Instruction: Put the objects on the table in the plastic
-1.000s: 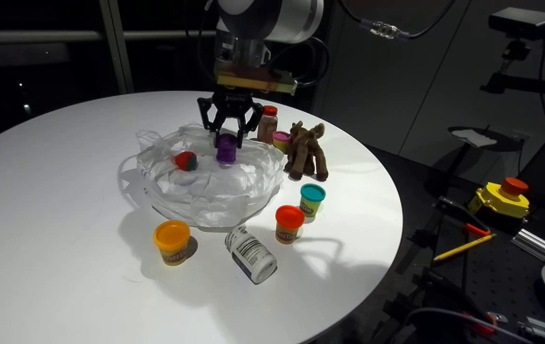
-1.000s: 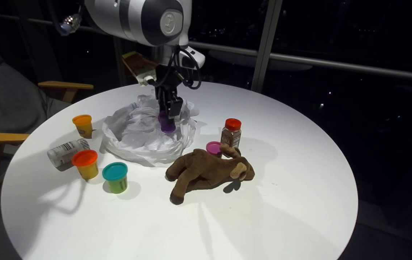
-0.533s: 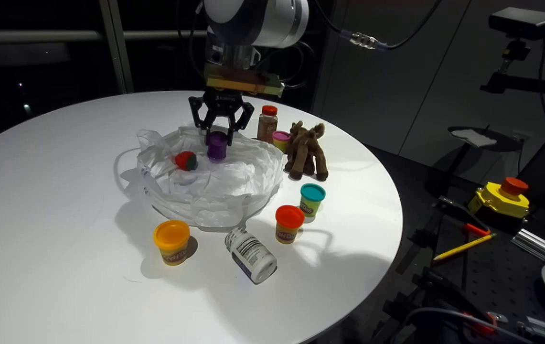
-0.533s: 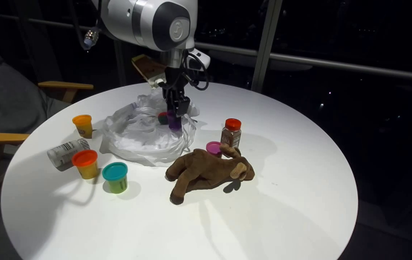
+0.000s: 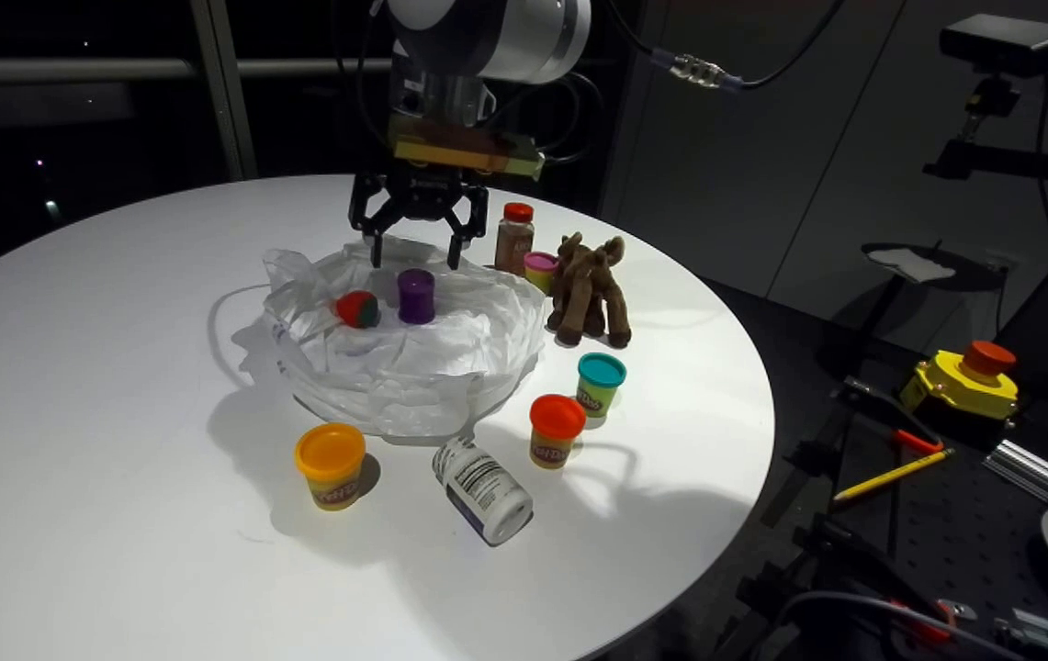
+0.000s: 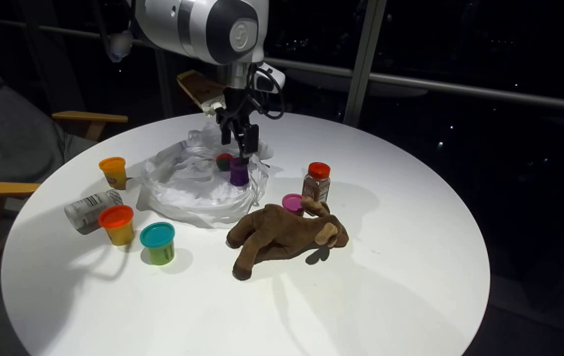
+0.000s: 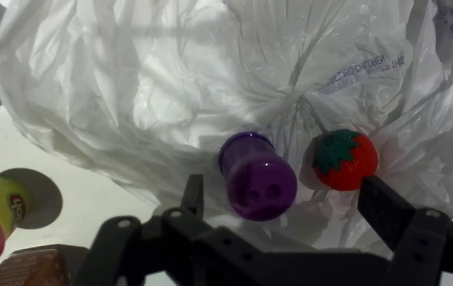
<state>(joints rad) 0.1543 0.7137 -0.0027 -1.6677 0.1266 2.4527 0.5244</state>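
The fingers (image 7: 383, 204) are spread wide near the top of the purple cup (image 7: 260, 186), with a gap on either side of it: in the wrist view one is just short of 9 o'clock from the cup, its partner just past 3. The purple cup stands on the crumpled bottom of the plastic (image 5: 404, 408), inside its wrinkled walls. Just beside it, toward 3 o'clock in the wrist view, sits a toy strawberry (image 7: 351, 167), red with a green leafy top, also in the plastic.

Outside the plastic, things rest on the round white surface (image 5: 119, 413). Seen in an exterior view, with the plastic as the dial's centre, a red-capped jar (image 5: 514, 246) with brown contents stands upright between 1 and 2 o'clock. At 2 is a pink-lidded tub (image 5: 539, 271), just beside the jar. Between 2 and 3 comes the brown plush animal (image 5: 583, 283); it overlaps the tub in both exterior views, and I cannot tell whether they touch. A teal-lidded tub (image 5: 599, 386) is upright past 3, and a red-lidded tub (image 5: 557, 430) upright at 4, just beside it. At 5 a white bottle (image 5: 484, 491) lies on its side, its length running from 11 to 5. An orange-lidded tub (image 5: 331, 466) stands upright at 7.

Beyond the surface's edge, a red-topped yellow box (image 5: 960, 386) is at 3 and a yellow pencil (image 5: 894, 476) just past 3. In an exterior view a chair (image 6: 15, 128) stands between 9 and 10 o'clock of the plastic.
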